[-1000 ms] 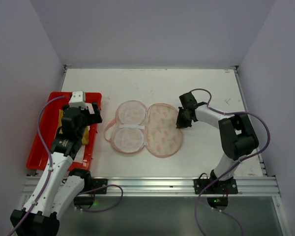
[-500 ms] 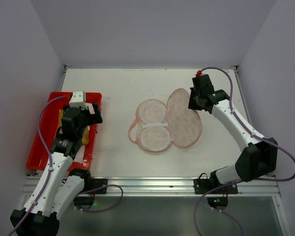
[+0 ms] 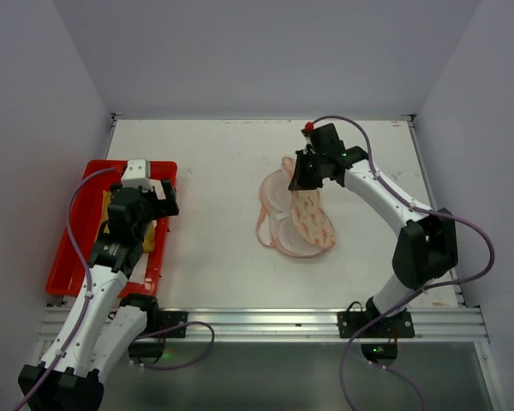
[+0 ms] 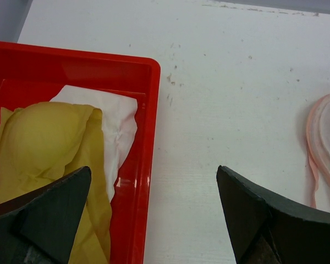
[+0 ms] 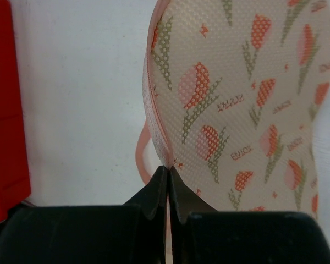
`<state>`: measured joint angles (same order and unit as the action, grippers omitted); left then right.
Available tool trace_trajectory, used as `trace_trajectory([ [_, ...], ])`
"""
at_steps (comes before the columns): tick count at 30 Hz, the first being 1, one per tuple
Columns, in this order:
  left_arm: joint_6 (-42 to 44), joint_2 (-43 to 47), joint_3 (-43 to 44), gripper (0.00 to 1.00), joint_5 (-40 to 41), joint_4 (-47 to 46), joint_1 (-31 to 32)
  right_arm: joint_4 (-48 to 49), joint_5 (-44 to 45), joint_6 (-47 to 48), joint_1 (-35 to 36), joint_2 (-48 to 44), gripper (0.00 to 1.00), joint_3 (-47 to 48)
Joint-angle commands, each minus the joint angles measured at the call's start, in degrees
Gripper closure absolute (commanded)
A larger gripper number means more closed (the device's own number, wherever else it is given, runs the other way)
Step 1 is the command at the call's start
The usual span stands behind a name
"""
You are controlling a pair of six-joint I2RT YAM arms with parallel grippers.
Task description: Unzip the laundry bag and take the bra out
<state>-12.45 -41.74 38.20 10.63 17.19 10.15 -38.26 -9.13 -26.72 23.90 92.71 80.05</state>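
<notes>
Scuffed white table (image 3: 223, 145) — boxed in by plain pale-grey walls (image 3: 265, 51) — evenly lit.

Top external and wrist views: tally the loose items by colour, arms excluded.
Red: 1, the tray
Yellow: 1, the bra
White: 1, the cloth
Pink print: 1, the laundry bag
Total: 4

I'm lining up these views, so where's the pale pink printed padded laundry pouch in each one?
Top external: the pale pink printed padded laundry pouch, right of centre.
Left wrist: its pink edge, at the right border.
Right wrist: the pouch fills the upper right.
Shared landmark: the red plastic tray, leftward in each.
</notes>
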Motion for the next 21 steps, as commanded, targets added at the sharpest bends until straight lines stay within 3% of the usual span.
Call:
trace_trajectory([
  [1, 0.3, 0.3, -0.4, 0.00, -0.6, -2.7, -0.2, 6.8, -7.0, -5.3, 2.0, 3.6, 1.00, 0.3],
  [7, 0.3, 0.5, -0.5, 0.00, -0.6, -2.7, -0.2, 14.5, -10.4, -8.5, 4.7, 12.1, 0.97, -2.7],
  [10, 0.3, 0.6, -0.6, 0.00, -0.7, -2.7, -0.2, 17.2, -11.6, -8.9, 5.3, 14.9, 0.87, -4.5],
  [11, 0.2, 0.7, -0.7, 0.00, -0.8, -2.6, -0.2, 17.9, -12.5, -9.0, 5.4, 15.3, 0.77, -5.2],
  [13, 0.2, 0.7, -0.5, 0.00, -1.0, -2.9, -0.2, 18.7, -13.2, -9.5, 5.6, 14.7, 0.68, -6.0],
  [14, 0.1, 0.7, -0.4, 0.00, -1.2, -2.9, -0.2, 20.2, -14.7, -9.7, 5.7, 13.8, 0.55, -7.1],
  [16, 0.1, 0.9, -0.4, 0.00, -1.2, -2.9, -0.2, 20.9, -15.0, -9.9, 6.0, 10.4, 0.40, -7.7],
  [17, -0.1, 1.0, -0.1, 0.00, -1.0, -2.7, -0.2, 20.5, -14.4, -9.8, 6.1, 9.1, 0.16, -7.6],
  [19, -0.4, 1.3, 0.6, 0.00, -0.8, -2.3, -0.2, 19.9, -13.5, -8.9, 6.2, 4.4, 0.04, -7.1],
  [21, -1.3, 1.7, 2.8, 0.00, -1.0, -0.5, -0.2, 17.0, -10.5, -7.7, 6.2, 1.4, 0.01, -5.1],
])
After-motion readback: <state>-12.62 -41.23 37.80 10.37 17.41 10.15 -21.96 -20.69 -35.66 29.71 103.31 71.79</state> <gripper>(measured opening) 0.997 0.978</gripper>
